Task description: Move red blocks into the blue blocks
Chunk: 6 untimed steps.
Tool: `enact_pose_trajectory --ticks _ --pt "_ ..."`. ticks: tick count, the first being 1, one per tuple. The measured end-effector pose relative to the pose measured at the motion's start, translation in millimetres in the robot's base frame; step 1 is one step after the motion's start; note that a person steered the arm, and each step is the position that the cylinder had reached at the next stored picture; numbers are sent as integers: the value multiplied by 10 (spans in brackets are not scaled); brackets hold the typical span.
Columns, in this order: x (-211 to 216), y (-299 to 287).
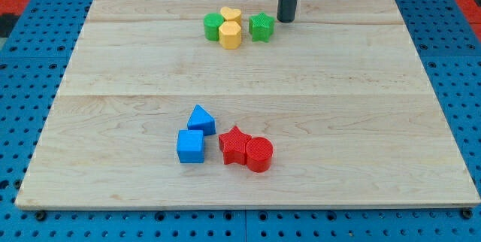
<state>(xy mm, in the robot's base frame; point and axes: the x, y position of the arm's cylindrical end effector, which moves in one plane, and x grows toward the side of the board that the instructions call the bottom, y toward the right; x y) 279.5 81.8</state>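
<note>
A red star block (234,145) and a red cylinder (259,154) are sitting touching, low on the pale wooden desk (361,122), just to the view's right of a blue cube (191,146) and a blue triangular block (201,119). Blue pegboard is surrounding the desk. My tip (285,19) is resting near the view's top, just right of a green star block (261,27), a green block (214,26), a yellow hexagonal block (230,35) and a yellow heart block (231,15). There is no hand on this arm.
</note>
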Motion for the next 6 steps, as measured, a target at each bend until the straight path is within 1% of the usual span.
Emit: enact_pose_trajectory --ticks 1,2,3,4,5,6 --pt "269 371" --pt "-102 -421" --pt "-161 -376" --pt "-215 770" --pt "905 915" --pt "1890 915"
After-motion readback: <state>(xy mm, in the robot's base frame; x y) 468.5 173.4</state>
